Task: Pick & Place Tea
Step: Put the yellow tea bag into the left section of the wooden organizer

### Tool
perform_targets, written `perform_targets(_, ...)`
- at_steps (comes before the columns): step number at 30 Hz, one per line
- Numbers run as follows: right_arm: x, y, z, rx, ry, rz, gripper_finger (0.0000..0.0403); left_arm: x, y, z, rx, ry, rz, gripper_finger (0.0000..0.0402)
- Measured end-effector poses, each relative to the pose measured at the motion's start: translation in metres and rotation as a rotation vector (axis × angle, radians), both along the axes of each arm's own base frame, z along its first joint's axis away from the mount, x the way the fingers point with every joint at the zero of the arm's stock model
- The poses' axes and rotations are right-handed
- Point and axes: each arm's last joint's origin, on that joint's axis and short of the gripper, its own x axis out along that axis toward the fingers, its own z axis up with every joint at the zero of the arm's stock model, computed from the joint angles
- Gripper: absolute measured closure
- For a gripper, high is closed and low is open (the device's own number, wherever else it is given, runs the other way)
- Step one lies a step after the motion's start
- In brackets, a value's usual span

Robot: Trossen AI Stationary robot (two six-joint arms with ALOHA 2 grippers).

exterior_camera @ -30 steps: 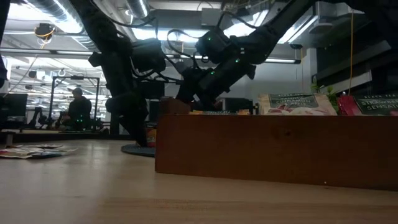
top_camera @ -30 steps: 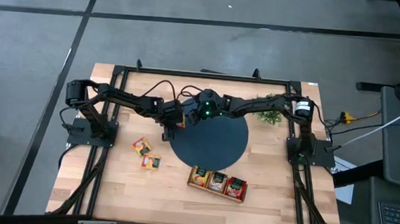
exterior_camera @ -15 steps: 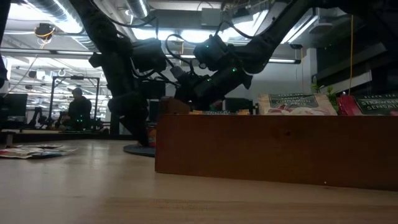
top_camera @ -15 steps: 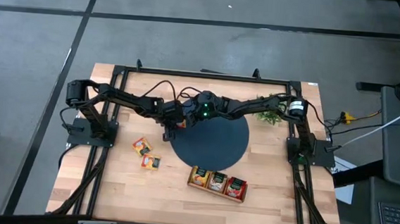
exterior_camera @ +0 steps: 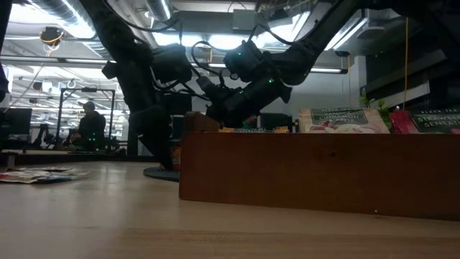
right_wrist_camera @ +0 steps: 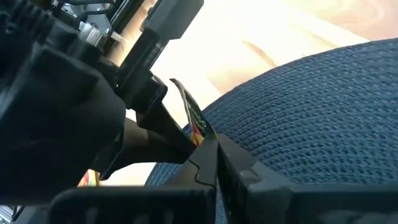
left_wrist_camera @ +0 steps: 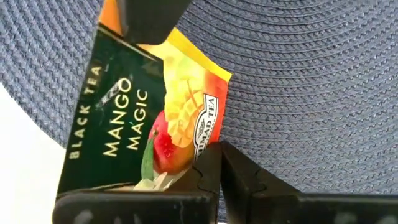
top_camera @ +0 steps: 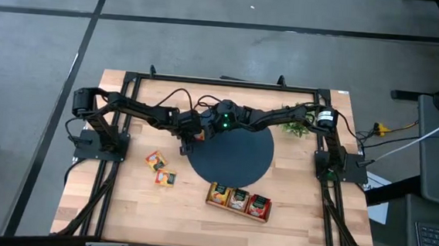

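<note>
Both grippers pinch one tea packet at the mat's edge: left gripper and right gripper clamped on it together.

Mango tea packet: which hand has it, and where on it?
Both. The left hand pinches the Mango Magic packet at one edge; the right hand is shut on its opposite edge, over the blue mat.

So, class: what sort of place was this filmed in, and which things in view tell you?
Probably a robotics lab or workshop: two arms on a framed wooden table, ceiling strip lights and exposed ducts in the low view, and a person at a desk behind.
</note>
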Motion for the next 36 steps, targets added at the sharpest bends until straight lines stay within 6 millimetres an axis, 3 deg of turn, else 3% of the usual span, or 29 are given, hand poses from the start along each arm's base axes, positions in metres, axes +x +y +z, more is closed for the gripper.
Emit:
perform_targets(4,0.000,0.000,0.000,0.000,0.003,0.002,0.0398,-0.008,-0.002,0.010,-0.005,0.009,0.019,0.0398)
perform_targets(16,0.000,0.002,0.006,0.084,-0.030,0.068,0.0400,-0.045,-0.010,0.070,0.026,-0.051,0.109,0.0398)
perform_targets(21,-0.006,0.006,0.037,0.143,-0.088,0.145,0.0401,-0.057,-0.011,0.083,0.078,-0.063,0.162,0.0398)
perform_targets(26,-0.027,0.013,0.083,0.189,-0.081,0.227,0.0401,-0.061,-0.012,0.086,0.078,-0.056,0.172,0.0398)
perform_targets(36,-0.085,0.063,0.155,0.152,0.004,0.453,0.0402,-0.061,-0.012,0.087,0.069,-0.065,0.191,0.0398)
